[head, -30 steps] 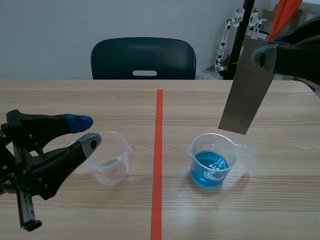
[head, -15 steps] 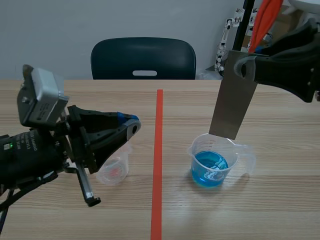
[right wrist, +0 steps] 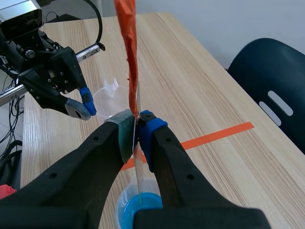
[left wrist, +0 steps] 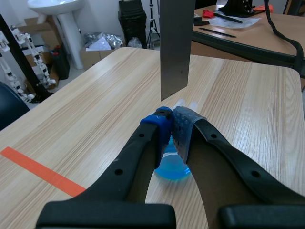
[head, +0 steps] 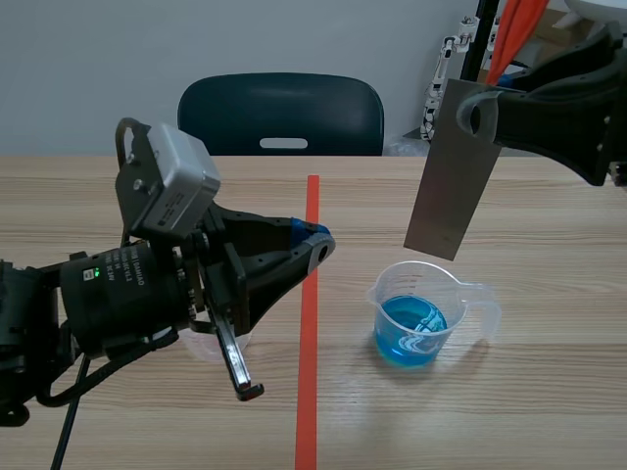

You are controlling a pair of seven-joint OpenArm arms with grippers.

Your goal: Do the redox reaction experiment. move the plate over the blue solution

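My right gripper (right wrist: 137,125) pinches plate (head: 451,171) at top. Plate hangs tilted above far rim of beaker (head: 480,299). My left gripper (left wrist: 171,125): fingers pressed together, empty. Recommend: centre lower edge over blue solution (head: 409,330), clear of rim.

Matt metal plate (head: 451,176), clear plastic beaker (head: 419,325)

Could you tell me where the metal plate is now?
Scene view, right side: the metal plate hangs from the right gripper, above the blue solution beaker.

The left arm (head: 118,294) is black, with a grey camera box (head: 167,181), green lights (head: 95,273) and a black cable (head: 67,431); the left claw (head: 318,243) has blue and grey dotted pads (left wrist: 159,126).
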